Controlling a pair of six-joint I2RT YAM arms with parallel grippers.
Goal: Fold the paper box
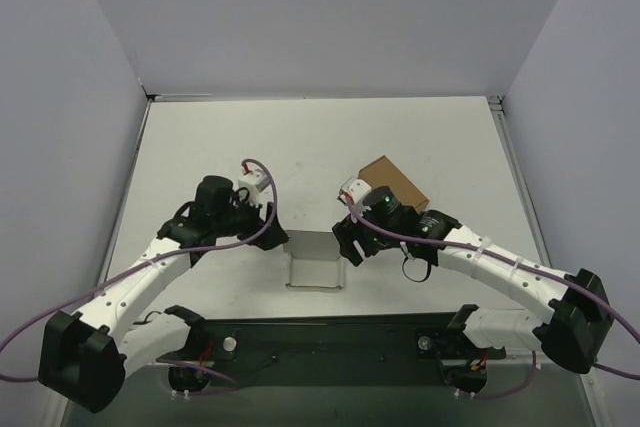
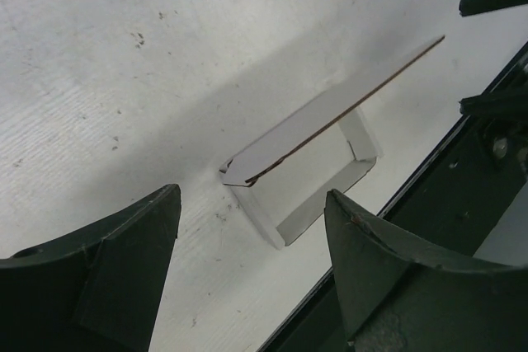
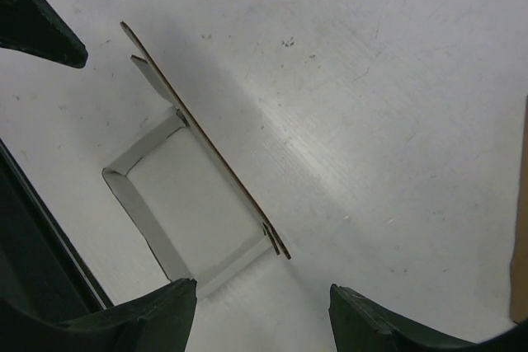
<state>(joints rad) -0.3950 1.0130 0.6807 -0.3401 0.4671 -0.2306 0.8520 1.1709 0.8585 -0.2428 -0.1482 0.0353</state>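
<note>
The paper box [image 1: 315, 259] stands near the table's front edge as a shallow white tray with low walls. Its lid flap is raised along the far side. In the left wrist view the paper box [image 2: 285, 208] lies just beyond my fingers, its flap edge-on with a brown rim. The right wrist view looks into the paper box [image 3: 190, 195] from the other side. My left gripper [image 1: 277, 237] [image 2: 253, 195] is open at the box's left side, holding nothing. On the box's right, my right gripper [image 1: 350, 247] [image 3: 262, 286] is also open and empty.
A small closed brown box [image 1: 395, 185] [image 3: 520, 220] sits behind my right gripper. The black base plate [image 1: 330, 342] runs along the near edge just in front of the paper box. Grey walls enclose the table on three sides.
</note>
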